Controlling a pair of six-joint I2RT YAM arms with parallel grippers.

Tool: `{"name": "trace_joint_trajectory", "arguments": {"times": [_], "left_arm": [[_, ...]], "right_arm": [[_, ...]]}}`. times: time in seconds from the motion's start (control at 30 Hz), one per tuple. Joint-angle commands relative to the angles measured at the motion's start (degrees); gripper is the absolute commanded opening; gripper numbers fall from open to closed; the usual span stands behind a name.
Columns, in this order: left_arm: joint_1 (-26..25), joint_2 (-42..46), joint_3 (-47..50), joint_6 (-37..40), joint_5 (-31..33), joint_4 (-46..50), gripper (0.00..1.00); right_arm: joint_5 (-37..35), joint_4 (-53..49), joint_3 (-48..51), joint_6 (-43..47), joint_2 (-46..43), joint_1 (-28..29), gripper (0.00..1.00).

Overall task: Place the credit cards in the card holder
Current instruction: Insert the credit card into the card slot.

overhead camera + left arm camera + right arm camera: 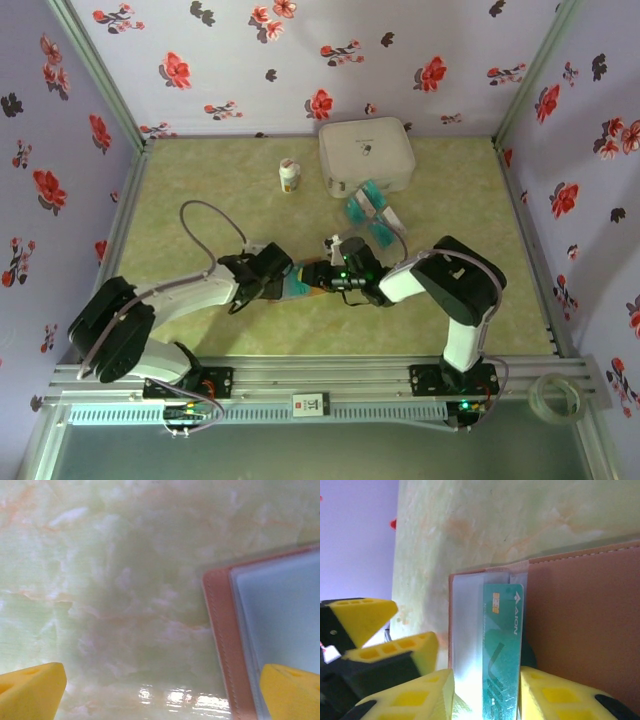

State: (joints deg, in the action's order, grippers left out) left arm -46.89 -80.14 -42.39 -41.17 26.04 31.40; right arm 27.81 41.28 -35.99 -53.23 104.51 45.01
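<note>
The brown card holder (312, 287) lies open on the table between my two grippers, its light blue-grey pocket (280, 615) facing up. One teal credit card (502, 645) stands lengthwise between the fingers of my right gripper (487, 676), its far end at the pocket's mouth on the holder (580, 615). My left gripper (162, 680) is wide open over the holder's left edge (222, 630), its right finger (292, 692) over the pocket. The other credit cards (370, 212) lie in a loose heap further back.
A big white rounded case (365, 155) sits at the back, right behind the card heap. A small white bottle (289, 177) stands to its left. Flowered walls close in the table on three sides. The left gripper's yellow fingers (365, 622) sit close beside my right gripper.
</note>
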Motion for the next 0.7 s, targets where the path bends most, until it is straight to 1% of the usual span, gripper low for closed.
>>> {"name": "trace_joint_trajectory", "arguments": {"times": [0.0, 0.13, 0.2, 0.23, 0.3, 0.43, 0.47, 0.57, 0.6, 0.67], "left_arm": [[2.6, 3.4, -1.2, 1.6, -2.0, 1.4, 1.0], [5.9, 5.2, 0.3, 1.7, -3.9, 1.1, 1.0], [7.0, 5.5, 1.1, 1.5, -4.8, 1.2, 1.0], [7.4, 5.6, 1.5, 1.4, -5.1, 1.2, 1.0], [7.8, 5.5, 2.0, 1.3, -5.6, 1.2, 1.0], [7.8, 4.3, 2.7, 1.1, -6.3, 1.0, 1.0], [7.8, 4.0, 2.8, 1.0, -6.4, 0.9, 1.0], [7.9, 2.7, 3.1, 0.9, -6.6, 0.6, 1.0], [7.9, 2.2, 3.1, 0.9, -6.5, 0.4, 1.0], [7.9, 1.2, 2.9, 0.8, -6.5, 0.6, 1.0]], "right_arm": [[-3.9, -11.9, -2.0, 4.3, -2.7, 0.1, 0.41], [-5.3, -19.4, -5.3, 7.1, -5.6, 0.2, 0.5], [-6.3, -23.2, -7.0, 8.7, -6.8, 0.4, 0.52], [-6.7, -25.3, -8.0, 9.5, -7.5, 0.5, 0.55], [-7.7, -29.0, -9.6, 11.1, -8.3, 0.7, 0.57], [-11.6, -36.0, -11.8, 13.9, -10.7, 1.0, 0.56], [-12.8, -37.7, -12.4, 14.4, -11.1, 1.0, 0.55], [-16.5, -44.6, -15.3, 16.8, -10.9, 1.0, 0.45], [-17.7, -46.9, -16.6, 17.6, -10.3, 1.0, 0.41], [-19.2, -49.9, -18.5, 18.7, -9.0, 1.0, 0.26]]}}
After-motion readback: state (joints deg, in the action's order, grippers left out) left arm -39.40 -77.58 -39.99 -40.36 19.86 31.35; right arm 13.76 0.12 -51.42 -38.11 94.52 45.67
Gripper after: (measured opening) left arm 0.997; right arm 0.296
